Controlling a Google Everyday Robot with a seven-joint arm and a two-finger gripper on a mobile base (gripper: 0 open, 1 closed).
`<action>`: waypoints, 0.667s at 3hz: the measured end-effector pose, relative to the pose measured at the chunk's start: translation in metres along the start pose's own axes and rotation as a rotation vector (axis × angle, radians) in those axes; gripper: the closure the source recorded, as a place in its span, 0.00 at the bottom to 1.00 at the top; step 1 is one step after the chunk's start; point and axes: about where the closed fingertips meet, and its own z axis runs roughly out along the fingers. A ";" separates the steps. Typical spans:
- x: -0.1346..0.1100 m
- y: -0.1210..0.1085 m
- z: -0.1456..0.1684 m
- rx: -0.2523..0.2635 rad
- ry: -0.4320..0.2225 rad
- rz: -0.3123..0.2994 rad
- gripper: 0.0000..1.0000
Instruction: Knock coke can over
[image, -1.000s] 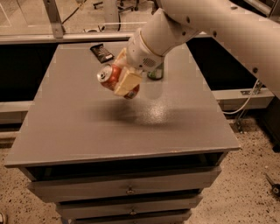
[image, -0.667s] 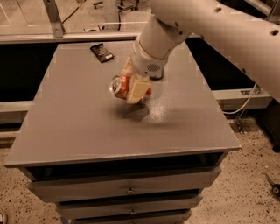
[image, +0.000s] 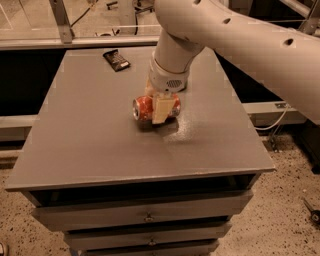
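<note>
The coke can (image: 144, 108) is red-orange with a silver top. It lies on its side near the middle of the grey table (image: 90, 145), its top facing left. My gripper (image: 161, 109) comes down from above and is opening around the can's body. One cream-coloured finger (image: 161, 110) crosses the front of the can. The white arm reaches in from the upper right. The can rests on or just above the table top.
A small dark flat object (image: 116, 60) lies at the table's far left. The table has drawers below its front edge. A glass partition and metal rail run behind the table. A white cable hangs at the right side.
The gripper has moved down and toward the front with the can in it. The can went from held in the air, tilted, to lying on its side at table level.
</note>
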 end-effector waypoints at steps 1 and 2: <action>0.005 -0.001 -0.005 -0.002 -0.005 0.020 0.14; 0.004 -0.002 -0.020 -0.003 -0.066 0.049 0.00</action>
